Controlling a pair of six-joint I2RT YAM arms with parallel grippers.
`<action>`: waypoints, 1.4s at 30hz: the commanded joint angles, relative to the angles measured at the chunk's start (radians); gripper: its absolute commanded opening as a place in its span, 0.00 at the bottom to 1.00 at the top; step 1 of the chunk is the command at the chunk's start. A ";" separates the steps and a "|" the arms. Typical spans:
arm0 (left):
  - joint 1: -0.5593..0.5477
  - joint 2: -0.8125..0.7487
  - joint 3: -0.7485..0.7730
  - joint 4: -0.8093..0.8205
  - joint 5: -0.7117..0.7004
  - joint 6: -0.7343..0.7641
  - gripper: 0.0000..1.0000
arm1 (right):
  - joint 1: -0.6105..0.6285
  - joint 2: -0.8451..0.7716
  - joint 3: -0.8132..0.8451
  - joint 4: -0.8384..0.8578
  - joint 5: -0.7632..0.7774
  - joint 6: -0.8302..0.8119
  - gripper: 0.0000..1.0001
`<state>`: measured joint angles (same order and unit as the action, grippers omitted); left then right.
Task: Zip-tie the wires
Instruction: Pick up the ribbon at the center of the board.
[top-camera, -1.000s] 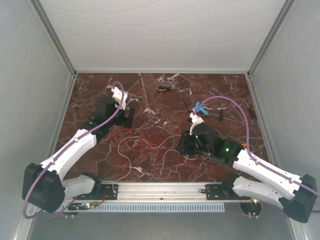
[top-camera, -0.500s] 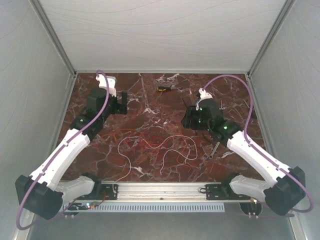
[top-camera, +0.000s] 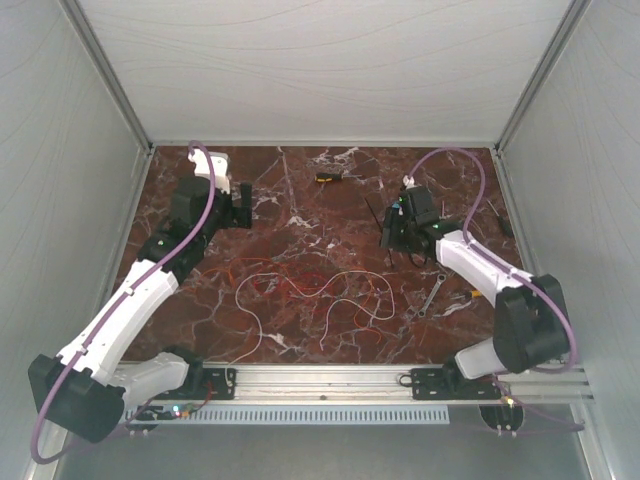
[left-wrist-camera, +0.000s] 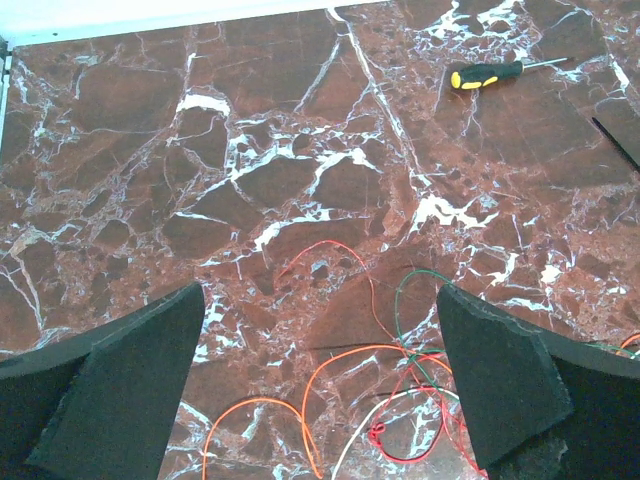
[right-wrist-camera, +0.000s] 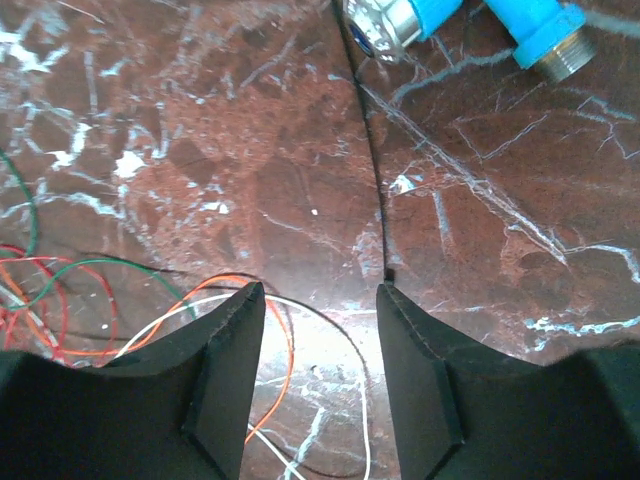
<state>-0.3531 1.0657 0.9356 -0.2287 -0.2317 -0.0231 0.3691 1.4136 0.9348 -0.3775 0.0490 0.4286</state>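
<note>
no legible text, labels or numbers anywhere

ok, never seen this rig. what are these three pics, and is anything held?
Two robot arms are bolted at the near edge of a red marble table. The wide picture comes from a fixed camera above and behind them. The other two come from a camera on each wrist, so the black wedges at the bottom are that arm's own fingers. The left end effector is wide open over the loose wires, red, orange, white and green. The right end effector is open too, with the end of the black zip tie lying just ahead of its fingers. Neither holds anything. Also on the table: a black-and-yellow screwdriver, a wrench and a branched blue fitting with metal ends.
</note>
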 joint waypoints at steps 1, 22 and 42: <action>0.003 -0.016 0.029 0.017 0.016 -0.009 1.00 | -0.013 0.078 -0.003 0.040 -0.020 -0.043 0.44; 0.004 -0.011 0.027 0.018 0.042 -0.003 1.00 | -0.032 0.368 0.087 0.047 0.034 -0.099 0.18; 0.004 -0.016 0.022 0.020 0.049 0.002 1.00 | 0.059 0.386 0.137 0.041 0.015 -0.136 0.00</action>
<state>-0.3531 1.0657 0.9352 -0.2356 -0.1913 -0.0223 0.4099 1.8008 1.0748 -0.3588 0.1989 0.2810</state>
